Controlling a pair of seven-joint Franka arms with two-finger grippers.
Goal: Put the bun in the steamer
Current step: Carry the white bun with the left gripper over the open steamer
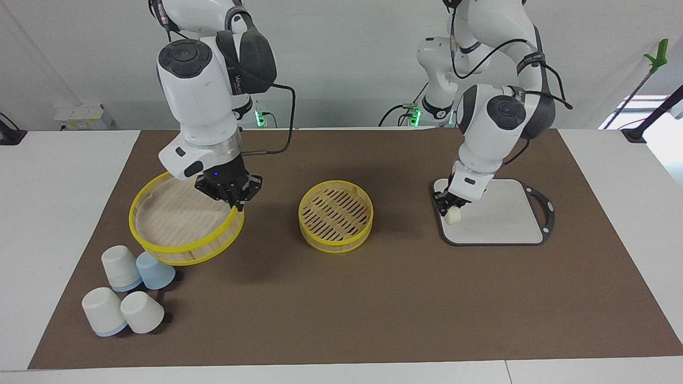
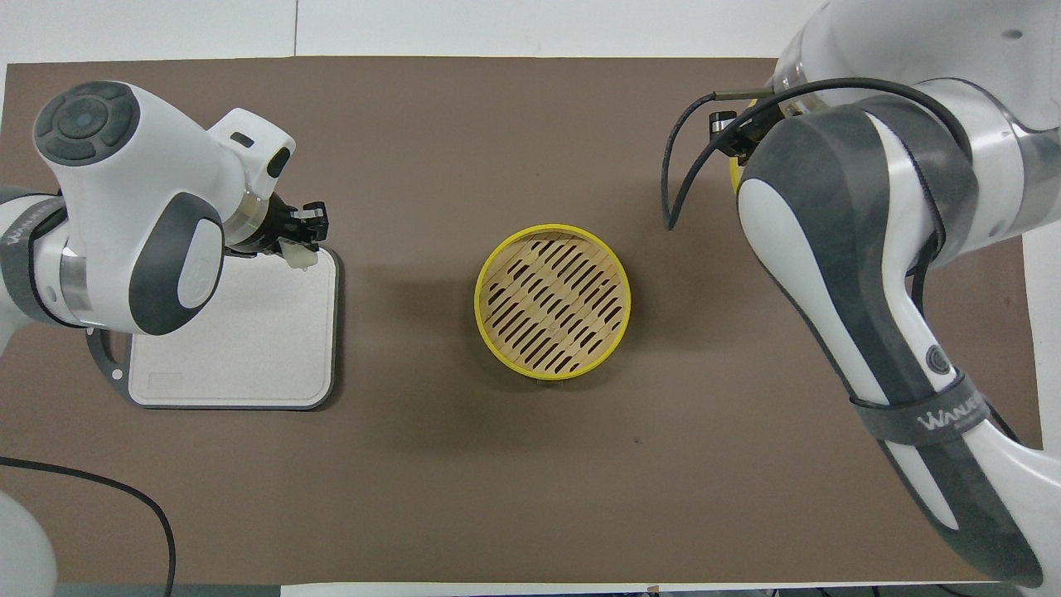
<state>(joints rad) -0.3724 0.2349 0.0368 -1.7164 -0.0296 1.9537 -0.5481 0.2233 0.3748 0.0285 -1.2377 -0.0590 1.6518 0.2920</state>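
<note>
The steamer's lower tier stands open in the middle of the mat, its slatted floor bare. My right gripper is shut on the yellow rim of the steamer's upper tier, which hangs tilted high above the mat toward the right arm's end. In the overhead view my right arm hides that tier except a sliver of yellow rim. My left gripper is shut on the small cream bun, over the corner of the grey-edged board that lies closest to the steamer.
Several upturned cups, white and pale blue, lie close to the held tier, farther from the robots than it. My right arm hides them in the overhead view. A brown mat covers the table.
</note>
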